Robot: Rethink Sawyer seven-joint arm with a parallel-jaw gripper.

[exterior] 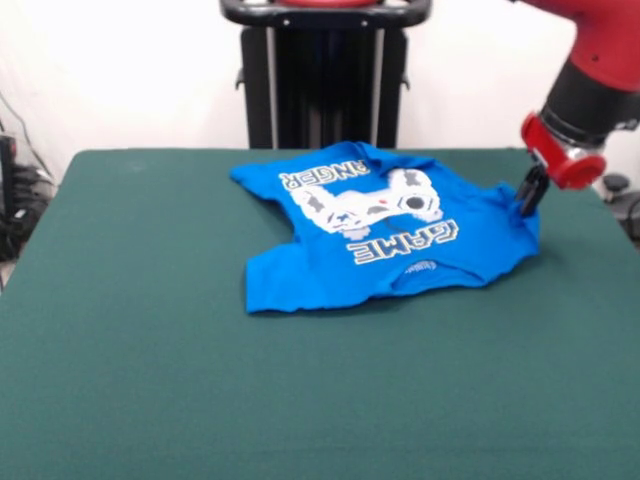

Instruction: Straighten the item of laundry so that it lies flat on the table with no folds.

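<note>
One arm enters your view from the upper right: a red shell, a black wrist section, then a red collar, ending in the tool (528, 197). You will find the tool's dark fingertips down at the right-hand edge of the T-shirt (385, 225), at or on the cloth. They appear drawn close together, but you cannot tell from this angle whether they are pinching the fabric or only resting against it.

Working outward from that contact point, note that the blue cloth nearest the tool is bunched into a small raised ridge, with a sleeve-like flap just below it. From there the shirt spreads left across the far central part of the bench (150, 380), nearer the pedestal (325, 75) than the camera side.

Check the garment's appearance as follows:
- Colour: bright blue throughout.
- Print: a white-and-grey pixel game controller in the middle, facing up.
- Lettering: white, upside down to you; "GAME" reads complete below the controller, while the upper word is partly cut off by a fold, showing only its last letters.
- Neck opening: on the camera-side edge, with a small label visible inside it.
- Outline: irregular; the lower left corner juts out as a flat flap, and the far left edge is turned under.
- Surface: shallow wrinkles cross the body, so it is not lying fully flat.

All surrounding bench surface is dark green. Beyond it, you see the black pedestal against a pale wall.
</note>
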